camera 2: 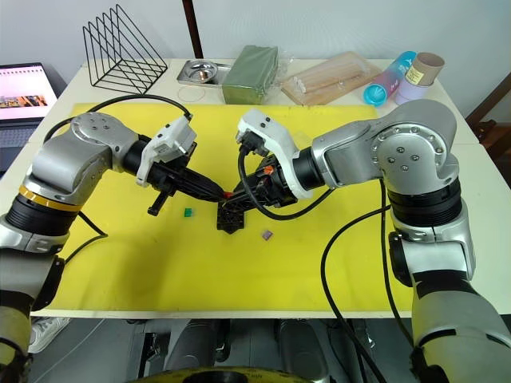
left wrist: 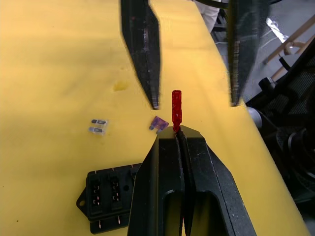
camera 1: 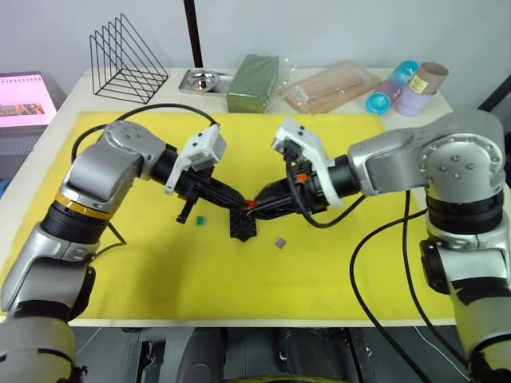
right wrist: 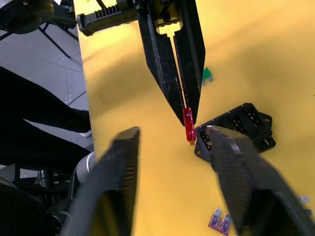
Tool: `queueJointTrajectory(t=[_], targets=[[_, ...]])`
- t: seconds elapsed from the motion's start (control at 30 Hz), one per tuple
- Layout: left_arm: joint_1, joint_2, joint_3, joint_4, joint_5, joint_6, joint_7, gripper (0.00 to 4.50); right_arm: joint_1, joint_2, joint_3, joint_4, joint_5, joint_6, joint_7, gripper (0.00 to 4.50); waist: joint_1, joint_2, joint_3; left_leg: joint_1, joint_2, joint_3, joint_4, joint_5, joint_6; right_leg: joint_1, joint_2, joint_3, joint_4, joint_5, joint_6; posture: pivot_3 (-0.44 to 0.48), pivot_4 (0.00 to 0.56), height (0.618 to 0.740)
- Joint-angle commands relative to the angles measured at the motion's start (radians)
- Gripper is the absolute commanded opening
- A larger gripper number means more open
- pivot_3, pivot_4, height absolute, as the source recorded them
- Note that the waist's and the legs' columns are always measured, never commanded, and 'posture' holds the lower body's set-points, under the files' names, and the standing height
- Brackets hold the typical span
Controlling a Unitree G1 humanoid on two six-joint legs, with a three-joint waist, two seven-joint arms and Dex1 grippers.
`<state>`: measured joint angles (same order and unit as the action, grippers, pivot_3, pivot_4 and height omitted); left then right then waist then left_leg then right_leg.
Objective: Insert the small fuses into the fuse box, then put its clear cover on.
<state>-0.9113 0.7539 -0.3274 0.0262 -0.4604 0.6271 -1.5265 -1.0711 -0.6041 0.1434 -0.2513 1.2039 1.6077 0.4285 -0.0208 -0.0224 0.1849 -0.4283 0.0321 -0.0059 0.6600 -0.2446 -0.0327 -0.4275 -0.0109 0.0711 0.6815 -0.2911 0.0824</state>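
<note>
Nearest on the yellow mat (camera 1: 144,287) lies a greyish-purple fuse (camera 1: 280,242), loose and well apart from either arm. Just behind it sits the fuse box (camera 1: 243,226), slots up, flat on the mat; a green fuse (camera 1: 201,219) rests to its left. The left wrist view also shows a pale fuse (left wrist: 98,126) lying beyond the box.

Above the box the left gripper (left wrist: 177,129) pinches the red fuse (left wrist: 176,106) by one end — fingers pressed together, most of the fuse standing proud. The right gripper (right wrist: 170,135) faces it with fingers partly open, one on each side of the red fuse, touching nothing.

The fuse looks feather-light, rigid and smooth — it will likely twist or squirt out of a hard pinch. A hold across its flat plastic faces near the head, blades left free, seems best. The box looks light too and may skid when pressed, so it probably needs bracing.

Farther back stand a wire rack (camera 1: 126,57), a metal tray (camera 1: 204,80), a green block (camera 1: 254,81) and a bag of wooden sticks (camera 1: 331,86).
</note>
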Motion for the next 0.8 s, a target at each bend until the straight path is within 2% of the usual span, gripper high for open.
queueJointTrajectory(t=[0.03, 0.1, 0.13, 0.53, 0.63, 0.7, 0.8], targets=[[-0.006, 0.004, 0.04, -0.022, 0.004, -0.012, 0.003, 0.0, -0.031, 0.001, -0.013, -0.014, 0.02, 0.007, 0.003, 0.92, 0.0, 0.0, 0.0, 0.0, 0.0, 0.0, 0.0, 0.0, 0.0, 0.0, 0.0, 0.0, 0.0, 0.0, 0.0, 0.0, 0.15, 0.74], [-0.003, 0.005, 0.039, -0.026, 0.005, -0.014, 0.005, 0.0, -0.031, 0.002, -0.014, -0.014, 0.02, 0.007, 0.001, 0.25, 0.0, 0.0, 0.0, 0.0, 0.0, 0.0, 0.0, 0.0, 0.0, 0.0, 0.0, 0.0, 0.0, 0.0, 0.0, 0.0, 0.15, 0.74], [-0.002, 0.004, 0.04, -0.027, 0.005, -0.013, 0.006, 0.0, -0.031, 0.002, -0.014, -0.015, 0.02, 0.007, 0.0, 0.06, 0.0, 0.0, 0.0, 0.0, 0.0, 0.0, 0.0, 0.0, 0.0, 0.0, 0.0, 0.0, 0.0, 0.0, 0.0, 0.0, 0.15, 0.74], [-0.01, -0.007, 0.049, -0.02, 0.016, -0.015, 0.04, 0.0, -0.033, 0.007, -0.007, -0.024, -0.002, 0.007, 0.002, 0.06, 0.0, 0.0, 0.0, 0.0, 0.0, 0.0, 0.0, 0.0, 0.0, 0.0, 0.0, 0.0, 0.0, 0.0, 0.0, 0.0, 0.15, 0.74], [-0.021, -0.008, 0.056, -0.017, 0.0, 0.011, 0.04, 0.56, -0.032, 0.014, -0.01, -0.037, -0.024, 0.007, 0.014, 0.0, 0.0, 0.0, 0.0, 0.0, 0.0, 0.0, 0.0, 0.0, 0.0, 0.0, 0.0, 0.0, 0.0, 0.0, 0.0, 0.0, 0.15, 0.74], [-0.019, 0.0, 0.069, -0.027, -0.011, 0.022, 0.037, 1.23, -0.026, 0.001, 0.007, -0.068, -0.054, -0.026, 0.038, 0.0, 0.0, 0.0, 0.0, 0.0, 0.0, 0.0, 0.0, 0.0, 0.0, 0.0, 0.0, 0.0, 0.0, 0.0, 0.0, 0.0, 0.15, 0.74], [0.048, 0.068, 0.101, -0.051, 0.003, -0.024, 0.01, 2.35, 0.019, -0.036, 0.052, -0.153, -0.147, -0.178, 0.129, 0.0, -0.005, 0.0, 0.0, 0.0, 0.0, 0.0, 0.0, 0.0, 0.0, 0.0, 0.0, 0.0, 0.0, 0.0, 0.0, 0.0, 0.15, 0.74]])
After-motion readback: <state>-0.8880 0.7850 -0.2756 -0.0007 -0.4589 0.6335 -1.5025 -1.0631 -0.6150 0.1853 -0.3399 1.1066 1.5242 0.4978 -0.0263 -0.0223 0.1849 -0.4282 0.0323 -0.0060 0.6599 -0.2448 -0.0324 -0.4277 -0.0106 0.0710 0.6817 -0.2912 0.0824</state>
